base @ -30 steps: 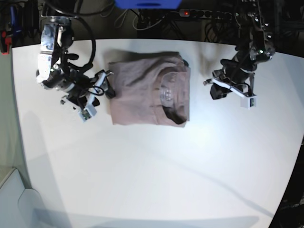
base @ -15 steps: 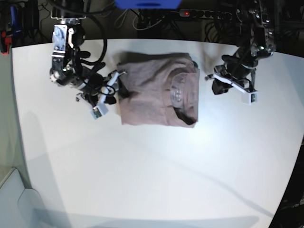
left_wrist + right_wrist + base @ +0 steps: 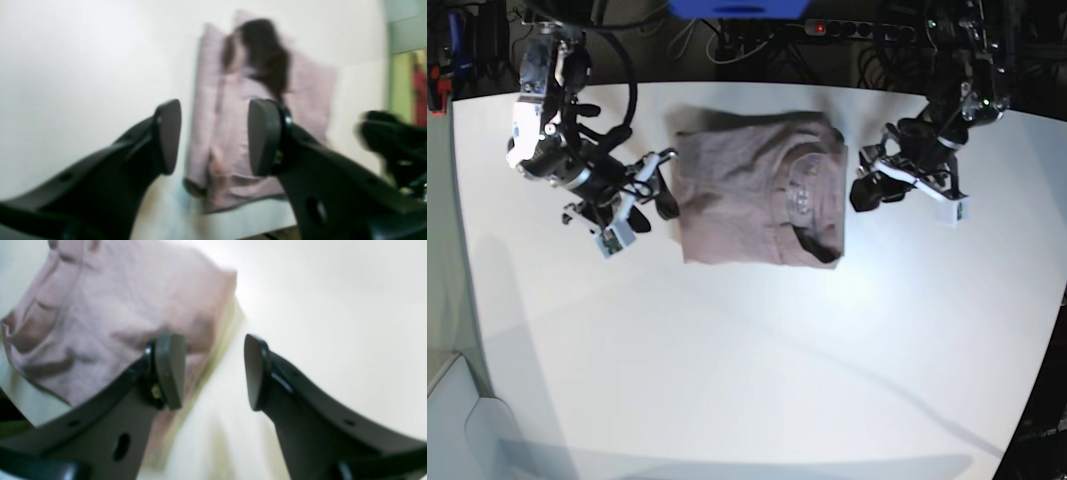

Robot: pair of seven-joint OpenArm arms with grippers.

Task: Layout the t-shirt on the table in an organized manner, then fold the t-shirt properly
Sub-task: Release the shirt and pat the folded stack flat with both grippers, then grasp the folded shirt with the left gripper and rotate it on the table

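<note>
Since 1 s ago, t-shirt (image 3: pixel 762 190) has been shifted twd left hand (image 3: pixel 874 188); both hands are released, nothing gripped. Folded shirt lies on bench (image 3: pixel 747 360) btwn hands; right hand (image 3: pixel 659 185) is nearer, at its edge.

Both wrist views are motion-blurred, so the t-shirt (image 3: pixel 233 140) shows only smeared folds and edges.

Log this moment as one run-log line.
t-shirt: folded, on table | left hand: open, empty, beside shirt | right hand: open, empty, at opposite edge
</note>
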